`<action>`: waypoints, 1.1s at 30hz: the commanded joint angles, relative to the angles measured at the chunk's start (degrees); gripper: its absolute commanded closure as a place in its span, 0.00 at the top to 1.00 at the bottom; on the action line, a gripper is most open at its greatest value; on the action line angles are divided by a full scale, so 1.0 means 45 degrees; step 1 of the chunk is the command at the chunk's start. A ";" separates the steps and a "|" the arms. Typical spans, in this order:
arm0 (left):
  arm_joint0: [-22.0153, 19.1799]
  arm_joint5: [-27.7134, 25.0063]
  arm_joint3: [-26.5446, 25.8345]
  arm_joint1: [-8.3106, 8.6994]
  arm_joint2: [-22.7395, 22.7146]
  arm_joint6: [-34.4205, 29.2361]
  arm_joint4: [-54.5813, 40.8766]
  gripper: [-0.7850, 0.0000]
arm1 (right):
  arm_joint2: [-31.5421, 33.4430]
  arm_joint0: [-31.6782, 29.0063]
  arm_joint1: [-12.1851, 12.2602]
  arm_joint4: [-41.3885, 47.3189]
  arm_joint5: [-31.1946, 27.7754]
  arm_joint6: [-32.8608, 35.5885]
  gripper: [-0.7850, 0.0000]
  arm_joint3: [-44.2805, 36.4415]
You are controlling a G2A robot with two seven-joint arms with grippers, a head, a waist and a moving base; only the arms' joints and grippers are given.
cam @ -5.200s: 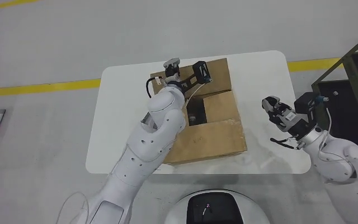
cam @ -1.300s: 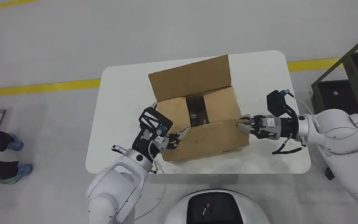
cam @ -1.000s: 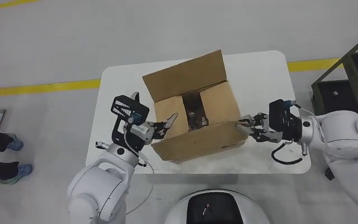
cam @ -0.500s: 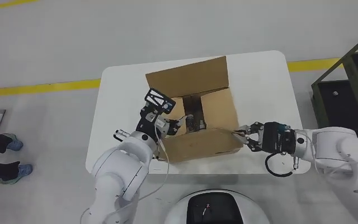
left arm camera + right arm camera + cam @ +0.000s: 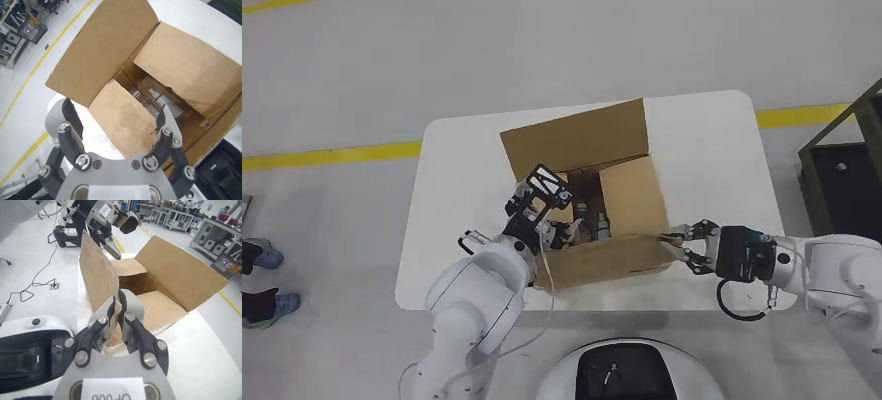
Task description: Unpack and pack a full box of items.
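A brown cardboard box (image 5: 627,195) sits mid-table, its far flap (image 5: 105,47) folded back. My right gripper (image 5: 117,306) is shut on the corner of the near long flap (image 5: 96,275), which stands raised; the top view shows that gripper (image 5: 679,243) at the box's near right corner. My left gripper (image 5: 117,121) is open, one finger on each side of the small left side flap (image 5: 122,117). In the top view it (image 5: 560,228) hovers at the box's left. Inside lie a clear bottle (image 5: 149,102) and a white bottle (image 5: 168,103).
The white table (image 5: 712,140) has bare room left, right and behind the box. A dark green cart (image 5: 842,160) stands off the table's right edge. A yellow floor line (image 5: 332,155) runs behind.
My left gripper came round from the far flap to the box's left and edged over the left side flap. The right gripper closed in and clamped the near flap, which now stands higher.
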 commanded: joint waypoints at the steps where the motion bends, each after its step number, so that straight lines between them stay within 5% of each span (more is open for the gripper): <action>1: 0.0065 -0.0154 -0.0103 0.0017 0.0051 -0.0104 -0.0067 1.00 | 0.0057 -0.0040 0.0005 0.0159 0.0057 -0.0142 0.40 0.0027; 3: 0.0125 -0.0386 -0.0214 0.0044 0.0079 -0.0259 -0.0077 1.00 | 0.0142 -0.0107 0.0007 0.0531 0.0098 -0.0407 0.58 0.0088; 4: 0.0159 -0.0383 -0.0278 0.0055 0.0045 -0.0307 -0.0051 1.00 | 0.0234 -0.0130 0.0011 0.0710 0.0153 -0.0510 0.74 0.0140; 8: 0.0365 -0.0511 -0.0542 0.0100 -0.0036 -0.0399 -0.0193 1.00 | 0.0694 -0.0302 0.0029 0.1735 0.0433 -0.0899 0.64 0.0407; 9: 0.0428 -0.0536 -0.0601 0.0112 -0.0055 -0.0422 -0.0216 1.00 | 0.0805 -0.0365 0.0030 0.2212 0.0496 -0.1007 0.52 0.0557; 11: 0.0559 -0.0650 -0.0750 0.0139 -0.0085 -0.0437 -0.0309 1.00 | 0.0988 -0.0401 0.0037 0.3132 0.0637 -0.1072 0.46 0.0784; 12: 0.0641 -0.0648 -0.0835 0.0152 -0.0133 -0.0453 -0.0369 1.00 | 0.1030 -0.0430 0.0034 0.3753 0.0778 -0.1082 0.13 0.0992; 13: 0.0730 -0.0656 -0.0926 0.0165 -0.0174 -0.0450 -0.0462 1.00 | 0.1007 -0.0395 0.0031 0.4439 0.0784 -0.1073 0.00 0.1076; 24: 0.1496 -0.1176 -0.1716 0.0335 -0.0266 -0.0599 -0.0681 1.00 | -0.0798 0.0802 0.0153 0.9808 0.1479 0.3378 0.00 0.1618; 33: 0.1345 -0.0997 -0.1847 0.0414 -0.0590 -0.0549 -0.0934 1.00 | -0.2271 0.1552 0.0404 1.1348 -0.0103 0.7325 0.00 0.2336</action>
